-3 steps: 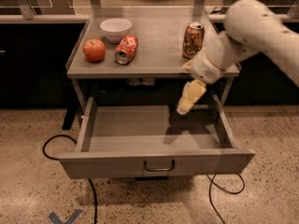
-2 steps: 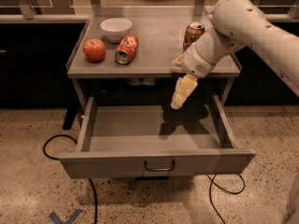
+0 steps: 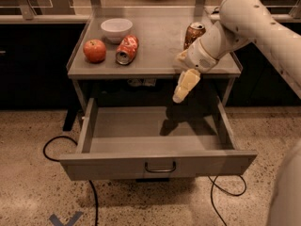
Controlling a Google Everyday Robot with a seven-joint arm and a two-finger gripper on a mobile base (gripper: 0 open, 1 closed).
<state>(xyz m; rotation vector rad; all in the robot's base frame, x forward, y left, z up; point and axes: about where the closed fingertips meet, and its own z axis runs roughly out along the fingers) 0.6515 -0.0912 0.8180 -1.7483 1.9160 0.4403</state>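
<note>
The scene is lit moderately from overhead, with a warm cast. The grey metal tabletop [image 3: 160,44] is evenly lit; the space beneath it is left dark. The cream two-finger gripper [image 3: 178,95], hung above the open grey drawer [image 3: 122,126], is brightly lit, and its shadow is cast on the drawer floor.

Our white arm [image 3: 254,18] runs from the upper right down and left to the wrist [image 3: 202,55]. Below the wrist our gripper [image 3: 182,89] hangs tilted, pale yellow, with its tip lowest and pointing down-left. It is above the open drawer [image 3: 131,126], right of middle.
</note>
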